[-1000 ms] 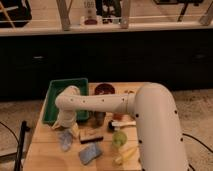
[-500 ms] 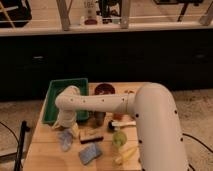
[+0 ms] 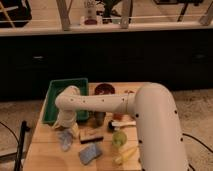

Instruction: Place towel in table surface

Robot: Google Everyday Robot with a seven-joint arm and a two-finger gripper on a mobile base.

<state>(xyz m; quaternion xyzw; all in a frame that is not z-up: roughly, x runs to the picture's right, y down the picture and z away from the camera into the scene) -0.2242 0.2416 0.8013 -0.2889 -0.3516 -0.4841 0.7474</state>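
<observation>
Nearest, a blue sponge [image 3: 90,154] lies on the wooden table [image 3: 44,156], in front of the gripper [image 3: 66,126]. A pale grey towel [image 3: 65,140], crumpled and limp, sits directly under the gripper; whether it is gripped cannot be told. Behind the gripper stands a green tray [image 3: 56,95]
</observation>
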